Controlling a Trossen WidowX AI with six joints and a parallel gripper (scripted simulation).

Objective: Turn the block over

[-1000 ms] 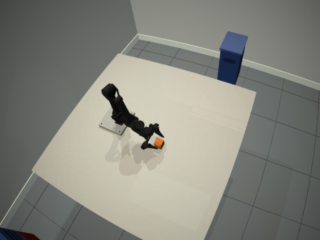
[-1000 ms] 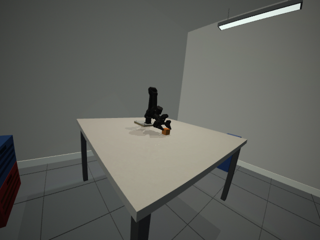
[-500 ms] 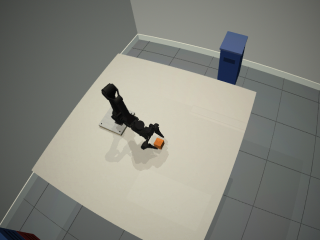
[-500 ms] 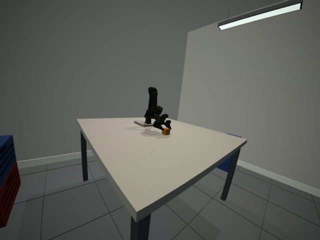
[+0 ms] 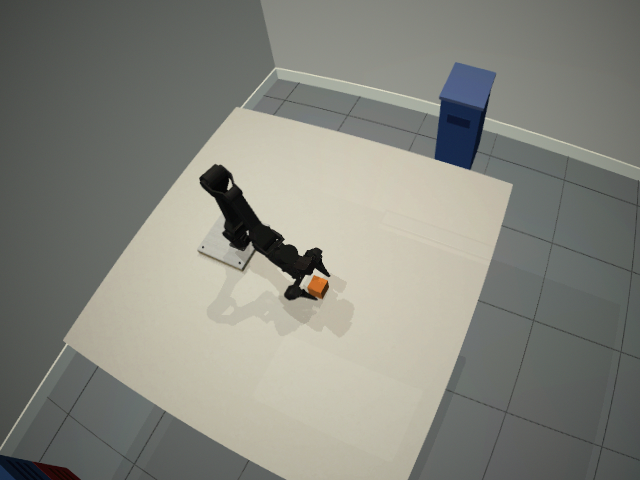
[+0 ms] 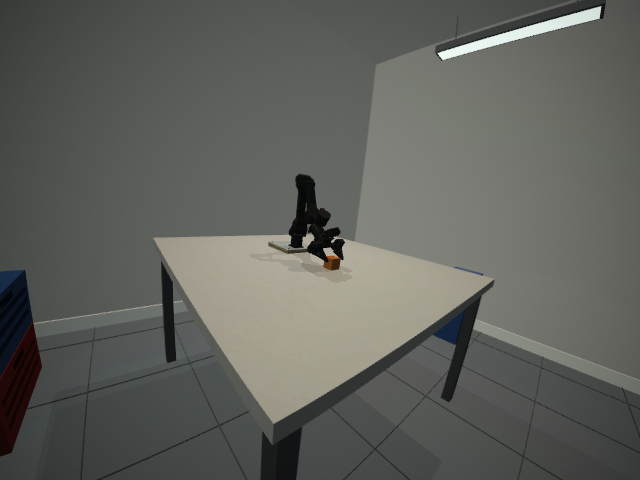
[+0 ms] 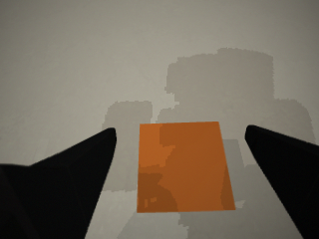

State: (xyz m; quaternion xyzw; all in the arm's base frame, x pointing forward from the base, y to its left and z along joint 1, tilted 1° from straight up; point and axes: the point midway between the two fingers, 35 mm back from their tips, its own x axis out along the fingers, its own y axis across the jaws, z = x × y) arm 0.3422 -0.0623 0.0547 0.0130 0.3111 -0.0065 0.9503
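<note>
An orange block [image 5: 317, 286] [image 6: 331, 262] [image 7: 184, 169] rests flat on the table [image 5: 206, 361] [image 6: 310, 320] [image 7: 50, 50]. Its upper face is plain orange in the wrist view, partly in shadow. No dark mark shows on any face in view; the underside and the faces toward the arm's base are hidden. My gripper [image 5: 322, 287] [image 6: 334, 259] [image 7: 180, 132] is open wide and empty. It is tilted down over the block, with one finger on each side and a gap between each finger and the block in the wrist view.
The arm's pale base plate [image 5: 222, 253] [image 6: 281, 246] is on the table behind the block. A blue cabinet [image 5: 460, 134] stands on the floor beyond the table's far edge. Blue and red crates [image 6: 15, 341] stand on the floor at the left.
</note>
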